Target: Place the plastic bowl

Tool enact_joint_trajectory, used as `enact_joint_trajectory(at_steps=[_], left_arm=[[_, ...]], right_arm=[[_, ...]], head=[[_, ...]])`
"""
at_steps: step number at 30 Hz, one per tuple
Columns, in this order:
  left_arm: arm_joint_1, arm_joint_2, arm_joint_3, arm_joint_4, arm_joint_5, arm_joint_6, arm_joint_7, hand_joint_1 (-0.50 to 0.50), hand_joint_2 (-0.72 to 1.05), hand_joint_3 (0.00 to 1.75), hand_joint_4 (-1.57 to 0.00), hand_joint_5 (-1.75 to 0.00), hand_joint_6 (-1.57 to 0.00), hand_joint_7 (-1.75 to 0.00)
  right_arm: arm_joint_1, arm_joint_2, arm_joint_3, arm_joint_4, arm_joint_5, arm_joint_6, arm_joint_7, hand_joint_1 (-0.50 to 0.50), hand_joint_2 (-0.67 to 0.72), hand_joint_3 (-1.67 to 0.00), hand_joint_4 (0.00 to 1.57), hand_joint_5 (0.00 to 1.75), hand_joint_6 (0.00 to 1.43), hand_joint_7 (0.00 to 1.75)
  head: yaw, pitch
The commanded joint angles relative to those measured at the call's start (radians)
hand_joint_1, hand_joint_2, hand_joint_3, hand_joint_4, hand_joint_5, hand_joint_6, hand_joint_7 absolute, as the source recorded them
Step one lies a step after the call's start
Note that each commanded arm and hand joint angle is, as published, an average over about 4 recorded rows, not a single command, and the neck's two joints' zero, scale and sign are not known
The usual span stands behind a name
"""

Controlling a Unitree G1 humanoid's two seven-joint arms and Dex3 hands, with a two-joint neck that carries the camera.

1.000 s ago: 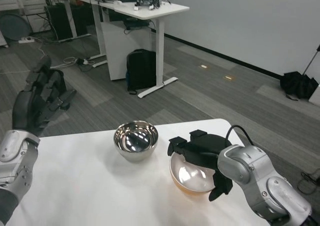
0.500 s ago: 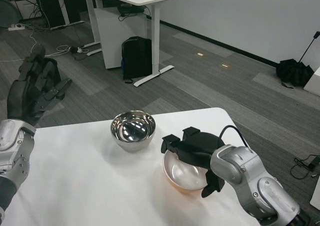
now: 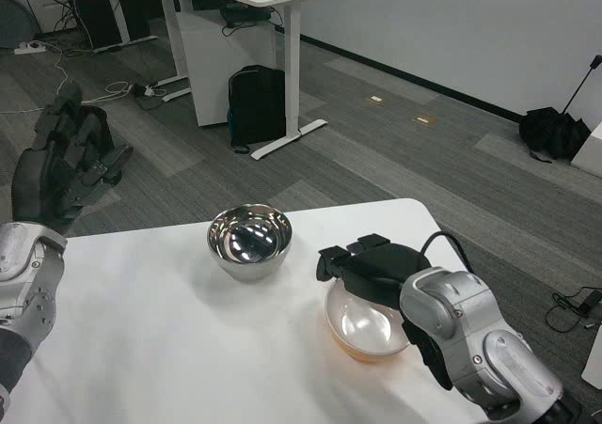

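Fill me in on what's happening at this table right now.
The robot's right hand is open over the far rim of an orange plastic bowl near the right edge of the white table; the bowl rests on the surface. A steel bowl stands to its left, apart from it. The left hand is raised at the table's left side, holding nothing.

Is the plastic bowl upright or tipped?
Upright: the plastic bowl sits on the table, mouth up, its inside showing under the right hand.
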Motion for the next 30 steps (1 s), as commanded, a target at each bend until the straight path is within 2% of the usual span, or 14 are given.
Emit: enact_joint_trajectory(at_steps=[1,5,8,12,15,18,21,24,26,29,30], left_arm=[[0.016,0.009,0.003,-0.001,-0.008,-0.013,0.001,-0.5,0.87,0.09,0.0,0.0,-0.05,-0.07],[0.02,0.012,0.003,-0.003,-0.01,-0.013,0.001,-0.5,0.87,0.09,0.0,0.0,-0.07,-0.07],[0.022,0.015,0.002,-0.005,-0.014,-0.014,0.001,-0.5,0.87,0.09,0.0,0.0,-0.07,-0.07],[0.028,0.016,0.002,-0.007,-0.015,-0.014,0.001,-0.5,0.87,0.09,0.0,0.0,-0.06,-0.07],[0.035,0.016,0.003,-0.011,-0.016,-0.014,0.001,-0.5,0.87,0.09,0.0,0.0,-0.05,-0.07],[0.042,0.016,0.006,-0.019,-0.018,-0.014,0.001,-0.5,0.87,0.09,0.0,0.0,-0.05,-0.07],[0.043,0.016,0.009,-0.022,-0.021,-0.015,0.001,-0.5,0.87,0.09,0.0,0.0,-0.05,-0.07],[0.038,0.018,0.007,-0.022,-0.022,-0.016,0.001,-0.5,0.87,0.09,0.0,0.0,-0.05,-0.07],[0.037,0.019,0.005,-0.023,-0.022,-0.015,0.001,-0.5,0.87,0.09,0.0,0.0,-0.05,-0.07],[0.037,0.019,0.003,-0.022,-0.022,-0.014,0.001,-0.5,0.87,0.09,0.0,0.0,-0.07,-0.07],[0.037,0.019,0.002,-0.022,-0.022,-0.015,0.001,-0.5,0.87,0.09,0.0,0.0,-0.07,-0.07]], right_arm=[[0.014,0.003,0.004,0.003,0.01,0.02,0.005,-0.46,0.72,0.0,0.06,0.0,0.0,0.35],[0.023,0.006,-0.001,-0.004,0.035,0.027,0.004,-0.46,0.72,0.0,0.0,0.0,0.0,0.17],[0.026,0.011,-0.018,-0.01,0.079,0.026,-0.006,-0.46,0.71,0.0,0.0,0.0,0.0,0.12],[0.026,0.006,-0.066,-0.013,0.214,-0.03,-0.073,-0.46,0.66,0.0,0.0,0.0,0.0,0.07],[0.026,0.013,-0.132,-0.013,0.305,-0.095,-0.154,-0.46,0.66,0.0,0.01,0.0,0.0,0.07],[0.024,0.03,-0.247,-0.013,0.45,-0.212,-0.294,-0.46,0.66,0.0,0.02,0.0,0.0,0.07],[0.008,0.028,-0.315,-0.012,0.586,-0.266,-0.39,-0.46,0.65,0.0,0.0,0.0,0.0,0.07],[-0.019,0.003,-0.349,-0.008,0.721,-0.279,-0.449,-0.46,0.6,0.0,0.0,0.0,0.0,0.07],[-0.035,-0.009,-0.364,-0.006,0.782,-0.289,-0.483,-0.46,0.61,0.0,0.0,0.0,0.0,0.07],[-0.049,-0.004,-0.379,0.007,0.855,-0.339,-0.56,-0.46,0.66,0.0,0.0,0.0,0.0,0.07],[-0.052,0.005,-0.383,0.024,0.889,-0.377,-0.602,-0.46,0.66,0.0,0.0,0.0,0.0,0.07]], head=[[-0.002,0.002],[-0.003,0.007],[0.0,0.021],[0.011,0.044],[0.021,0.063],[0.032,0.09],[0.039,0.118],[0.034,0.152],[0.027,0.173],[0.018,0.197],[0.014,0.209]])
